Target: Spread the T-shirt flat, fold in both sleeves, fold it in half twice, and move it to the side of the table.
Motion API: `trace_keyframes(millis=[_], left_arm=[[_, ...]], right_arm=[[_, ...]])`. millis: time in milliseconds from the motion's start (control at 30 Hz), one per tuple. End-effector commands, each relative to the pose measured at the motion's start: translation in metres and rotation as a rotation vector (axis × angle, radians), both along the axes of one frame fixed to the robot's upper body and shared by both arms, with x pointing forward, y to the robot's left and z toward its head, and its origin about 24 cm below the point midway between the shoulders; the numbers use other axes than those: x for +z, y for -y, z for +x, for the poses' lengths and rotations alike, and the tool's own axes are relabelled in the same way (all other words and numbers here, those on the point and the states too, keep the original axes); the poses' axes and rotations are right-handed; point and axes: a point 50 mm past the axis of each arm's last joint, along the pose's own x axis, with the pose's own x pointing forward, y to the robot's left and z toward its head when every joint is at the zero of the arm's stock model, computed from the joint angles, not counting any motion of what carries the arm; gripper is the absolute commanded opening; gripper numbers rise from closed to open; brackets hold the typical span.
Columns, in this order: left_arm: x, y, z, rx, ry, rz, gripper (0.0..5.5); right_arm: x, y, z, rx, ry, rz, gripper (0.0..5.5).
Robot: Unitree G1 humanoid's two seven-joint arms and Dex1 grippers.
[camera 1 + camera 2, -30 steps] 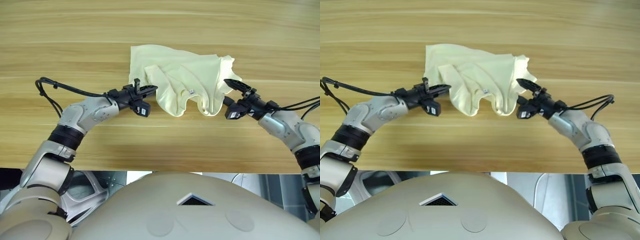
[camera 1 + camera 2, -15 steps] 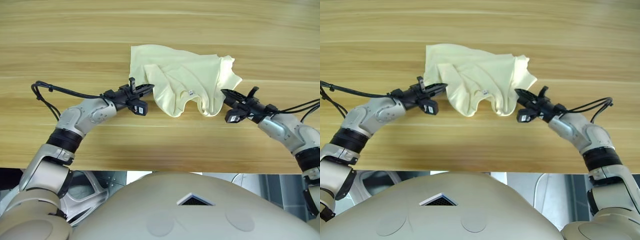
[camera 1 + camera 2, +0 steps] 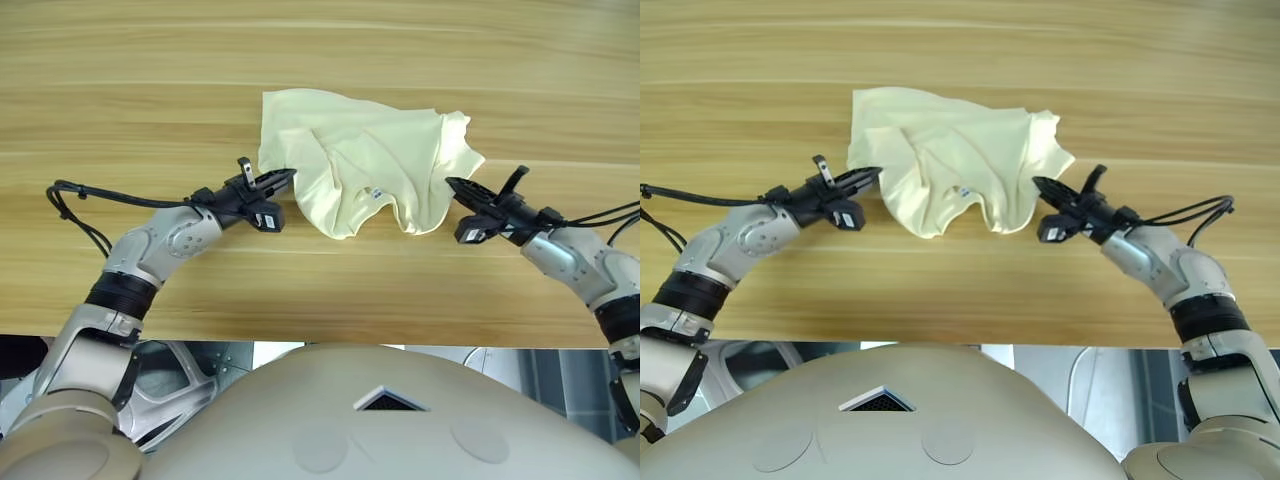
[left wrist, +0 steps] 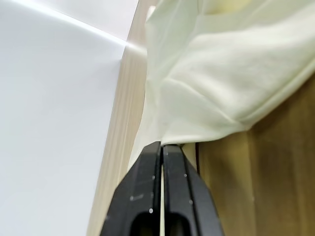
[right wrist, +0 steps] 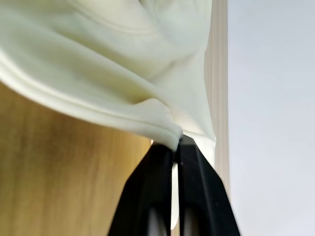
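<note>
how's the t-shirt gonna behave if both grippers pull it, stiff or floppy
Probably floppy: the T-shirt drapes in loose folds between the left gripper and right gripper, each pinching an edge. Likely light, since fingertip pinches seem enough to hold it. It may bunch rather than slide flat on the table.

Matt cloth on smooth wood
T-shirt (image 3: 370, 165): soft, matt, creased cloth; counter (image 3: 150, 90): smooth wood grain with a faint sheen.

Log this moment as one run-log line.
step: spread | T-shirt: crumpled on table | left fingers: shut on T-shirt edge | right fingers: shut on T-shirt edge
</note>
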Motion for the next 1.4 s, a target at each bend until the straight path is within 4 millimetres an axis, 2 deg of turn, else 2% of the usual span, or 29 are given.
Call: trace_keyframes(millis=[33, 200, 400, 433, 500, 533, 567, 667, 767, 833, 967, 1000, 1033, 1100, 1133, 1167, 1200, 1233, 1267, 1300, 1333, 1367, 1400], left_arm=[[-0.003, -0.005, -0.015, -0.001, -0.088, -0.097, 0.00], [0.010, -0.011, -0.026, 0.025, -0.137, -0.297, 0.00], [0.013, -0.014, -0.028, 0.030, -0.156, -0.324, 0.00], [0.016, -0.016, -0.032, 0.037, -0.161, -0.357, 0.00], [0.045, -0.041, -0.067, 0.096, -0.176, -0.625, 0.00], [0.055, -0.050, -0.073, 0.123, -0.180, -0.724, 0.00], [0.060, -0.056, -0.075, 0.139, -0.183, -0.780, 0.00], [0.059, -0.070, -0.069, 0.180, -0.223, -0.896, 0.00], [0.063, -0.083, -0.073, 0.177, -0.259, -1.011, 0.00], [0.063, -0.085, -0.073, 0.150, -0.277, -1.051, 0.00], [0.047, -0.079, -0.083, 0.147, -0.392, -1.075, 0.00], [0.045, -0.078, -0.080, 0.140, -0.416, -1.088, 0.00], [0.047, -0.075, -0.063, 0.111, -0.411, -1.109, 0.00], [0.061, -0.049, 0.015, 0.079, -0.323, -1.110, 0.00], [0.075, -0.035, 0.062, 0.128, -0.270, -1.123, 0.00], [0.101, -0.016, 0.112, 0.217, -0.213, -1.129, 0.00], [0.139, 0.005, 0.152, 0.324, -0.141, -1.132, 0.00], [0.181, 0.024, 0.179, 0.451, -0.069, -1.139, 0.00], [0.218, 0.038, 0.193, 0.559, 0.020, -1.126, 0.00], [0.255, 0.044, 0.196, 0.602, 0.092, -1.185, 0.00], [0.289, 0.046, 0.193, 0.569, 0.154, -1.272, 0.00], [0.311, 0.047, 0.188, 0.498, 0.191, -1.351, 0.00], [0.314, 0.046, 0.184, 0.407, 0.185, -1.396, 0.00]], right_arm=[[-0.010, 0.009, -0.028, -0.048, -0.140, 0.118, 0.00], [0.011, 0.014, -0.038, -0.094, -0.152, 0.404, 0.00], [0.015, 0.016, -0.040, -0.095, -0.178, 0.458, 0.00], [0.018, 0.016, -0.047, -0.090, -0.196, 0.503, 0.00], [0.052, 0.021, -0.079, -0.063, -0.115, 0.799, 0.00], [0.065, 0.024, -0.083, -0.068, -0.074, 0.901, 0.00], [0.072, 0.026, -0.084, -0.071, -0.050, 0.956, 0.00], [0.080, 0.031, -0.079, -0.067, -0.039, 1.059, 0.00], [0.084, 0.041, -0.085, -0.071, -0.048, 1.136, 0.00], [0.080, 0.043, -0.085, -0.063, -0.081, 1.134, 0.00], [0.058, 0.042, -0.095, -0.102, -0.182, 1.082, 0.00], [0.055, 0.040, -0.094, -0.102, -0.188, 1.096, 0.00], [0.055, 0.034, -0.074, -0.075, -0.161, 1.110, 0.00], [0.065, 0.006, 0.015, -0.022, -0.048, 1.109, 0.00], [0.082, -0.009, 0.068, -0.052, 0.028, 1.124, 0.00], [0.113, -0.023, 0.126, -0.191, 0.131, 1.136, 0.00], [0.156, -0.031, 0.172, -0.375, 0.259, 1.166, 0.00], [0.203, -0.036, 0.197, -0.549, 0.423, 1.166, 0.00], [0.244, -0.038, 0.206, -0.664, 0.591, 1.170, 0.00], [0.279, -0.041, 0.205, -0.701, 0.749, 1.198, 0.00], [0.306, -0.043, 0.199, -0.685, 0.886, 1.248, 0.00], [0.320, -0.043, 0.193, -0.656, 0.987, 1.272, 0.00], [0.317, -0.041, 0.190, -0.628, 1.009, 1.272, 0.00]])
